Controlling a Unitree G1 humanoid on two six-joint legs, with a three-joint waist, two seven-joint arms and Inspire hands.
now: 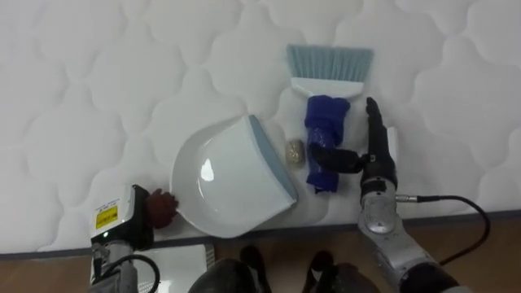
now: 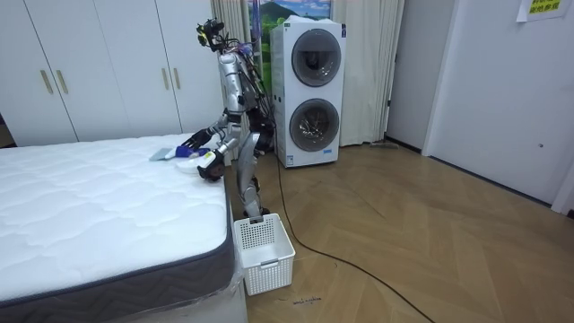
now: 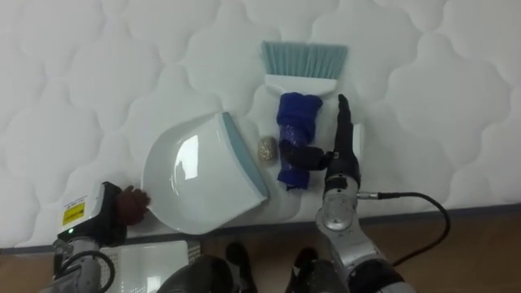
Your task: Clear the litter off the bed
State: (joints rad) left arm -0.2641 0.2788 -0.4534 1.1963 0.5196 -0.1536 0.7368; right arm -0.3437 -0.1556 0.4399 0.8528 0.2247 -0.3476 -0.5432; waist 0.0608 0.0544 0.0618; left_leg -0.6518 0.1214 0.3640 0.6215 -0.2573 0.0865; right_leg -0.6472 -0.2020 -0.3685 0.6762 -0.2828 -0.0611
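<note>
A white dustpan (image 1: 232, 179) with a grey-blue lip lies tilted on the white quilted mattress (image 1: 98, 98) near its edge. My left hand (image 1: 161, 208) is curled at the pan's rear corner, and the pan's handle is hidden there. Just off the lip lies a small crumpled scrap (image 1: 295, 150). To its right lies a brush (image 1: 326, 134) with a dark blue handle and pale blue bristles pointing away from me. My right hand (image 1: 376, 150) rests beside that handle, fingers straight along its right side and thumb laid across it.
I stand at the side of the bed (image 2: 90, 206). A white slatted basket (image 2: 263, 251) sits on the wooden floor by my feet. Stacked washing machines (image 2: 309, 90) stand behind me, wardrobes beyond the bed.
</note>
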